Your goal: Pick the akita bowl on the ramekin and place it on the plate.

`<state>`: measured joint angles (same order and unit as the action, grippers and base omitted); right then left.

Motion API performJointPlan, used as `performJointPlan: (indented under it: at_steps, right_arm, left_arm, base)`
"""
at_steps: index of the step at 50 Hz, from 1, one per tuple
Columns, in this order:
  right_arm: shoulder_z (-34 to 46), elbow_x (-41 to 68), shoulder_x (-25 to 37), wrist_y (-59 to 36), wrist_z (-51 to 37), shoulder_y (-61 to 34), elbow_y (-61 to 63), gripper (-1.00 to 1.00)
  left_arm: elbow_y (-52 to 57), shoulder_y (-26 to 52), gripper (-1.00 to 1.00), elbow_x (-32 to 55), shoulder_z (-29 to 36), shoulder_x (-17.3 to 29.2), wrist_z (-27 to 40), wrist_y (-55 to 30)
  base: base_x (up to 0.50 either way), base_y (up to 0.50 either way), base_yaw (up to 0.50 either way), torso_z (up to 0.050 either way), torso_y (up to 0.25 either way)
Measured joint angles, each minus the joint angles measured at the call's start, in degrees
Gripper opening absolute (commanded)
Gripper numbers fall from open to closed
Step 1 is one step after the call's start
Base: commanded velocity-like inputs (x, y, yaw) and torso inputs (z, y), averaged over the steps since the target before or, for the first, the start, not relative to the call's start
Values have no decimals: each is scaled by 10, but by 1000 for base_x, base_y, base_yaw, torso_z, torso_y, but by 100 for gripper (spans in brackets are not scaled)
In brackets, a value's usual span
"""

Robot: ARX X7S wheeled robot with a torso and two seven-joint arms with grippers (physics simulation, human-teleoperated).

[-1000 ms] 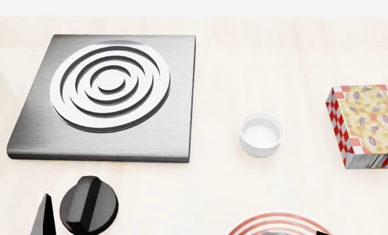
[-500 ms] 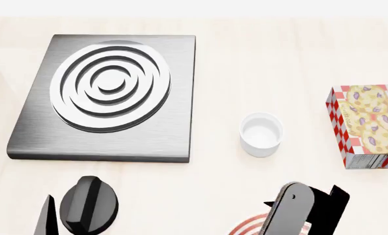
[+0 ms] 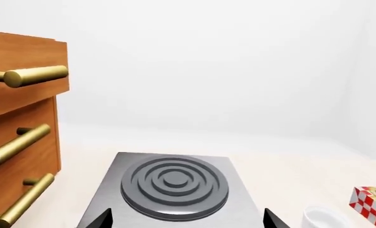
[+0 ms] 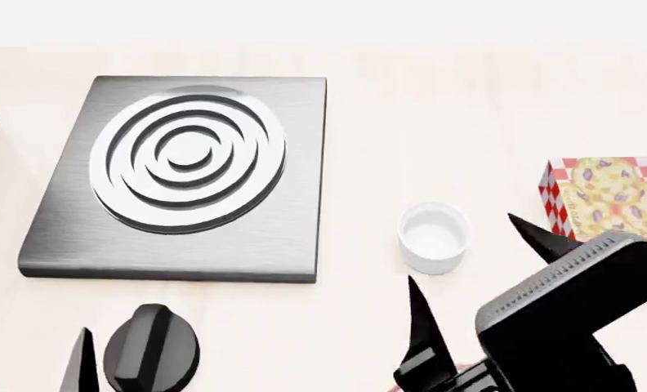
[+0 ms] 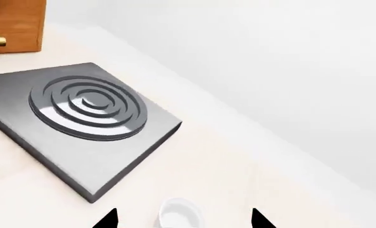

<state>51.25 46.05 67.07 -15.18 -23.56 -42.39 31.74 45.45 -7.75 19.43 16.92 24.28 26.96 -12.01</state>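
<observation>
- My right gripper hangs low over the pale wooden table, its black jaws spread wide and holding nothing.
- The small plain white straight-sided ramekin stands on the table just ahead of those jaws. In the right wrist view it sits between the two fingertips.
- The ramekin's cup is empty; nothing rests on it.
- The grey-and-white speckled akita bowl shows in none of my three views, so I cannot say where it is.
- The red-ringed white plate can be made out only in part, because my right arm fills the near corner of the head view.
- My left gripper is parked at the near left with its jaws also wide apart and empty. It faces the brushed grey metal burner slab with raised concentric rings.
- A brown wooden drawer unit with brass bar handles stands to the left of the slab, and a red-checked cardboard cookie box lies to the right of the ramekin.
- As I judge it, the pick is no longer the step in hand, since the ramekin carries no bowl.
- The next move calls for getting the whole plate into view and confirming the bowl sits on it before I commit either arm.
</observation>
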Motion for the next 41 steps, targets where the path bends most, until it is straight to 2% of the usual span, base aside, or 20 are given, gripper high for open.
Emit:
performJointPlan:
  at_steps: [15, 41]
  right_arm:
    - [-54, 6, -31, 151, -129, 79, -74, 100]
    - [-142, -26, -29, 378, -208, 157, -88, 100]
  left_arm:
    - [-3, 1, 100, -2, 7, 1, -2, 4]
    - [-9, 5, 100, -5, 17, 4, -2, 6]
  base:
    - [0, 0, 0, 0, 250]
    - [0, 0, 0, 0, 250]
